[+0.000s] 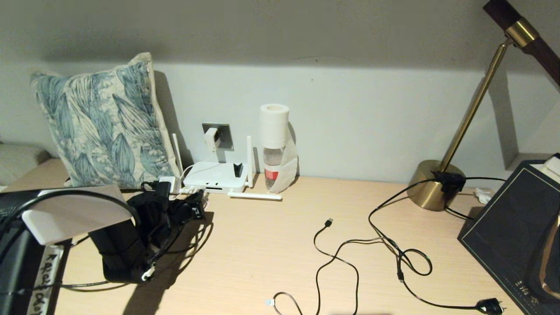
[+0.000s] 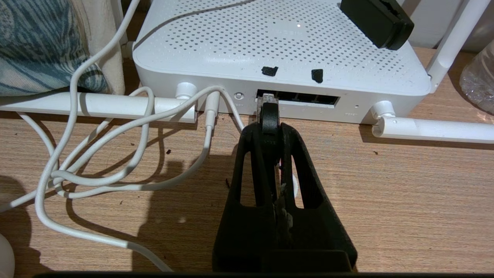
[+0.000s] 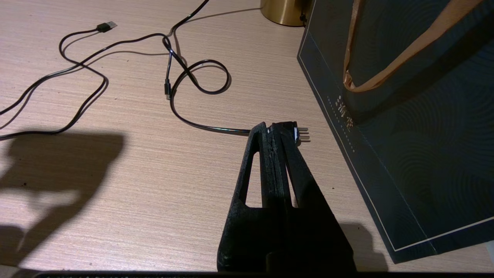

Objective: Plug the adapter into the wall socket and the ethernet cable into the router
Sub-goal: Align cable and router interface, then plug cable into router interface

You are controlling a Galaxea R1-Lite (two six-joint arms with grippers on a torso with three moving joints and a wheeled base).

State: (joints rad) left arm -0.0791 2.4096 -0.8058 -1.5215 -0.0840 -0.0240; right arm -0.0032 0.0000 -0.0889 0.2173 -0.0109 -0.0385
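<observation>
Left gripper (image 2: pixel 269 119) is clamped shut on the ethernet cable (image 2: pixel 269 116), just behind its clear connector. The connector tip sits at the mouth of the leftmost opening in the router (image 2: pixel 278 42) port row; I can't tell whether it's partly in or only touching the edge.

Adapter (image 1: pixel 211 138) looks already seated in the wall socket (image 1: pixel 224 134) behind the router, white cord running down from it. So, by my read, the cable is the last step.

Doing it well:
- Keep the connector square to the port, no yaw, and push straight along the port axis.
- Router is light and sits free on the desk (image 2: pixel 386 200); it'll likely slide back under the push. Go slow; the wall close behind may take the load.
- White cords (image 2: pixel 115 177) loop beside the gripper, clear of the path for now.
- Don't release until the clip is fully home.

Right gripper (image 3: pixel 278 129) is parked over the desk, pressed shut on nothing, a black pronged plug (image 3: pixel 299 133) lying just past its tips.

Hard to read:
- Clip orientation is hidden by the fingers.
- Port interior is dark.
- In the head view, the arm's own bulk and a cable tangle block the contact point.
</observation>
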